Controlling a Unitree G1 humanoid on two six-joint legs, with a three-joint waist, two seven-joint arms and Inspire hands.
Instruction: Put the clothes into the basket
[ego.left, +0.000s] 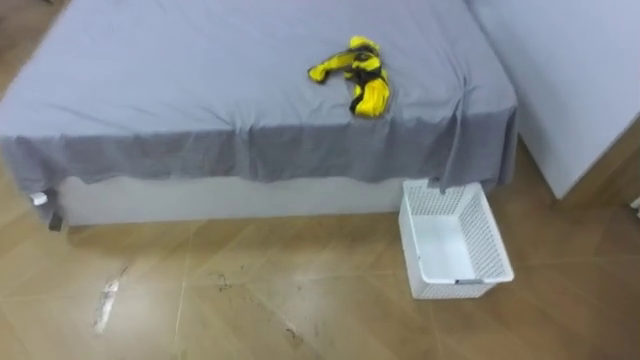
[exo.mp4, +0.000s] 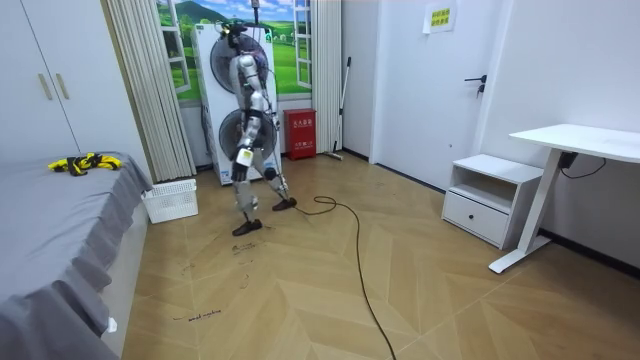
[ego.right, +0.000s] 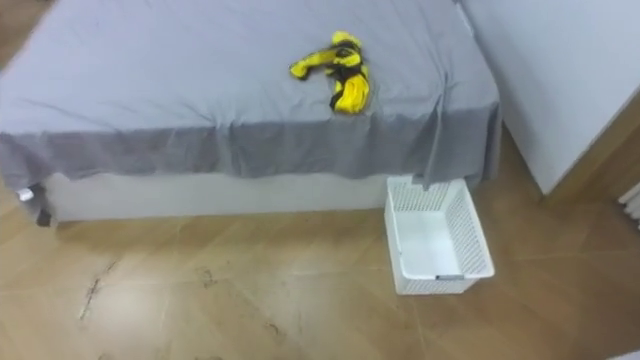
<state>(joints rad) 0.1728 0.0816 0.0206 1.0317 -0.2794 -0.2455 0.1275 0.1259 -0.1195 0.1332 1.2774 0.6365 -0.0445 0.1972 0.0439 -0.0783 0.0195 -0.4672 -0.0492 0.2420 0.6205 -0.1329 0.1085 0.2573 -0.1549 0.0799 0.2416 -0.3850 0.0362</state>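
Note:
A yellow and black garment (ego.left: 358, 78) lies crumpled on the grey bed (ego.left: 180, 90), near its right end and close to the front edge. On the floor below the bed's right corner stands a white lattice basket (ego.left: 492, 240), with nothing in it. In the room view the garment (exo.mp4: 84, 162) lies on the bed at the left and the basket (exo.mp4: 170, 201) stands beyond the bed's end by the curtain. I stand on the wooden floor about two steps from the basket, facing the bed. My left hand (exo.mp4: 243, 158) hangs by my hip.
The grey sheet hangs over the bed's edge, and one fold drops to the basket's rim. A white wall panel (ego.left: 570, 80) rises right of the bed. In the room view a curtain (exo.mp4: 150, 90), a red box (exo.mp4: 299, 134), a white desk (exo.mp4: 575, 150) and a low cabinet (exo.mp4: 490, 195) stand around.

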